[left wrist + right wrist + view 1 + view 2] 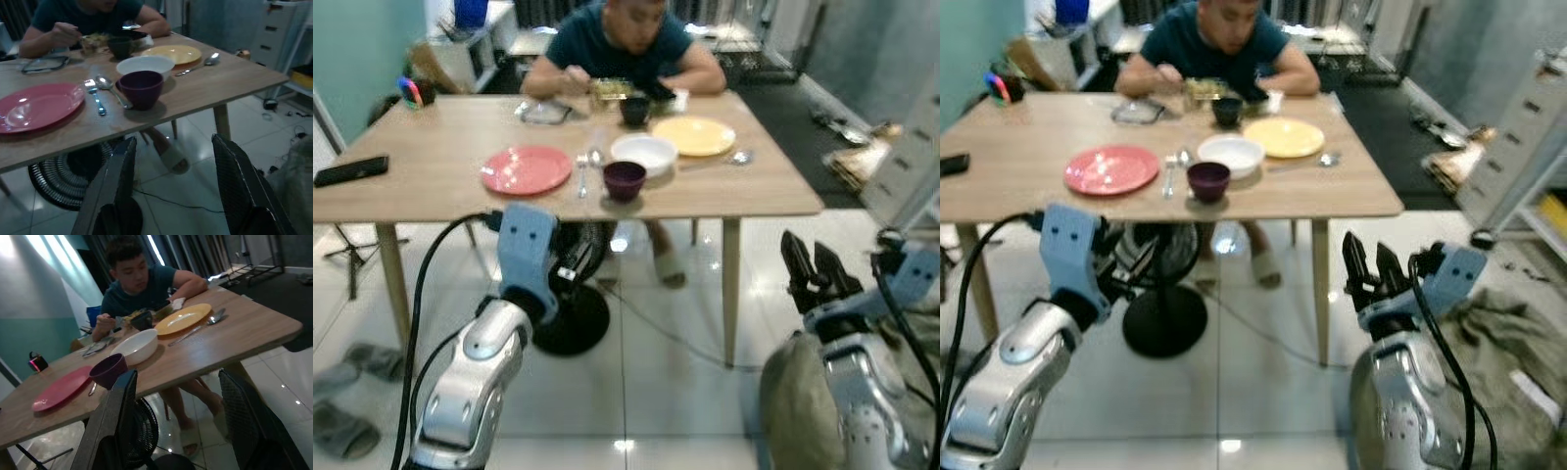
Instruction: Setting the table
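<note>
At the table, I'm hovering short of the edge.
Left gripper and right gripper both gaping wide, facing the purple bowl.

Near edge of table: plate, fork and spoon, bowl, left to right. Wide bowl behind; second plate toward right edge (another spoon beside it). Person at far edge.
</note>
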Tool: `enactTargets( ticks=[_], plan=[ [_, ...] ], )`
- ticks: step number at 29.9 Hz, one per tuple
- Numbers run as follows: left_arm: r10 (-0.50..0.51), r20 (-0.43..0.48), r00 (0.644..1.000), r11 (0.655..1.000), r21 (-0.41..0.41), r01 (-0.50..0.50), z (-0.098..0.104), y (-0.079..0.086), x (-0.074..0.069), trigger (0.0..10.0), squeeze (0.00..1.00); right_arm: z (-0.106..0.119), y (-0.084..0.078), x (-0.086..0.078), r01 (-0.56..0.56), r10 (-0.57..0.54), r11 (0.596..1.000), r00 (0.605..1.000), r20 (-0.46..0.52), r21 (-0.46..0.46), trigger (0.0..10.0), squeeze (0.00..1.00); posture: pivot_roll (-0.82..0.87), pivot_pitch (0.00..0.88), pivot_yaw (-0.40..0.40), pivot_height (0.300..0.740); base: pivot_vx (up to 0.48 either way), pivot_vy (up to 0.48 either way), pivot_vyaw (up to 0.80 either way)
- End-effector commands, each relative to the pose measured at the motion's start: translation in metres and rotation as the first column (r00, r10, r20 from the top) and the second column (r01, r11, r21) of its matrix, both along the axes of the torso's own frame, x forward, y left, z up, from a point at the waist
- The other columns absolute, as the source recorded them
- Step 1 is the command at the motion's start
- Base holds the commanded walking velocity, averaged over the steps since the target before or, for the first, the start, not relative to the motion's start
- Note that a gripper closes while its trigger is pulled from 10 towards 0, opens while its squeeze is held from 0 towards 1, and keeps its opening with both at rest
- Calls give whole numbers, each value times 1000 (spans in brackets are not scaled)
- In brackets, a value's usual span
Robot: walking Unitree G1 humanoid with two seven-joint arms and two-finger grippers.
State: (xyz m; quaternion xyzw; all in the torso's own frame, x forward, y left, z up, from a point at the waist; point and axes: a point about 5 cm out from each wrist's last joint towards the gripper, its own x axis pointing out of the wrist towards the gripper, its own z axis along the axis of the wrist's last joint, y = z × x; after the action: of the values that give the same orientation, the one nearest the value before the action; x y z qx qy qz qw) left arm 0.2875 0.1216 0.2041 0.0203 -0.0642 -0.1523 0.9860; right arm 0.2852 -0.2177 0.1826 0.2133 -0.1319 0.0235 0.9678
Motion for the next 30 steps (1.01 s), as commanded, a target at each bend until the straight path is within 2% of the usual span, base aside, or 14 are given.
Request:
enactTargets(
  ticks=[1, 5, 30],
  plan=[
    [9, -13, 1000, 1000, 2, -9, -2, 1, 1, 10000, 0, 0, 2, 0, -10, 10, 1000, 1000, -1, 3, 10000, 0, -39, 0, 88, 740, 0, 0, 0],
    [8, -17, 1000, 1000, -2, -8, -2, 1, 1, 10000, 0, 0, 4, 0, -17, 17, 1000, 1000, -2, 5, 10000, 0, -40, 0, 90, 740, 0, 0, -250],
    [16, -40, 999, 1000, 4, -16, -7, 2, 1, 10000, 0, -5, 3, 2, -26, 27, 999, 999, -28, 28, 10000, 0, -37, 0, 88, 740, 0, 0, -800]
  ],
)
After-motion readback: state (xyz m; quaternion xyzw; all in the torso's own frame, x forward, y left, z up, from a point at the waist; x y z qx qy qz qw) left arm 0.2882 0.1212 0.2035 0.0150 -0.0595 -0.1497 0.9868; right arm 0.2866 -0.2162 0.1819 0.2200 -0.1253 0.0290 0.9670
